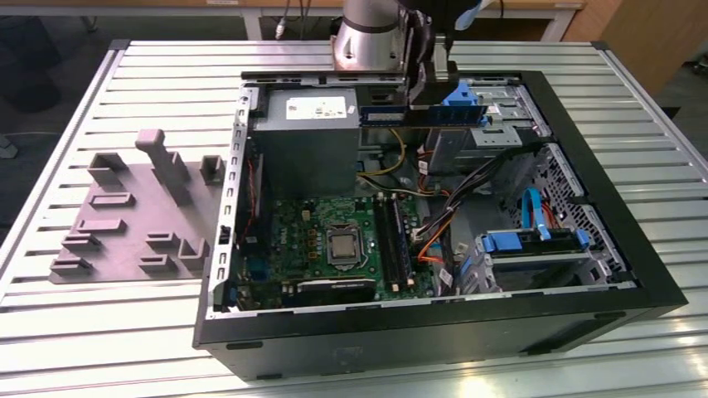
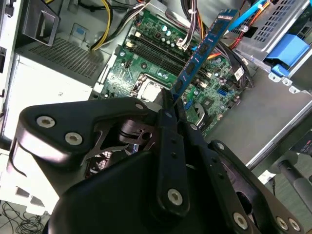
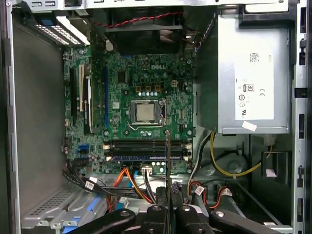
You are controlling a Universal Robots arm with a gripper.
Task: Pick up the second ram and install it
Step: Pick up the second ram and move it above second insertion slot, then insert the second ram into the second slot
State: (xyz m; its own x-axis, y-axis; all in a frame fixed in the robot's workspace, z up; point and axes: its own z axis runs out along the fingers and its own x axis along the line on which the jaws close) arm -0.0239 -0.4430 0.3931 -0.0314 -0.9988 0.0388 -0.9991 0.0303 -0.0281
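My gripper (image 1: 426,93) hangs above the far end of the open computer case (image 1: 443,332), shut on the second ram (image 1: 387,117), a long blue-green stick held level beside the power supply, across toward the drive bay. In the second wrist view the ram (image 2: 202,48) juts out from between the closed fingertips (image 2: 168,109), over the green motherboard (image 2: 146,73). In the first wrist view the ram (image 3: 167,165) shows edge-on as a thin line, rising from the gripper (image 3: 167,208) and crossing the black memory slots (image 3: 146,145). A blue strip lies in the slot nearest the board's edge (image 3: 146,157).
A grey power supply (image 1: 304,141) fills the far left of the case in the exterior view. Orange, black and yellow cables (image 1: 443,224) run beside the slots. Blue drive-bay brackets (image 1: 531,245) sit at the exterior view's right. A grey fixture block (image 1: 133,215) lies on the slatted table (image 1: 66,332).
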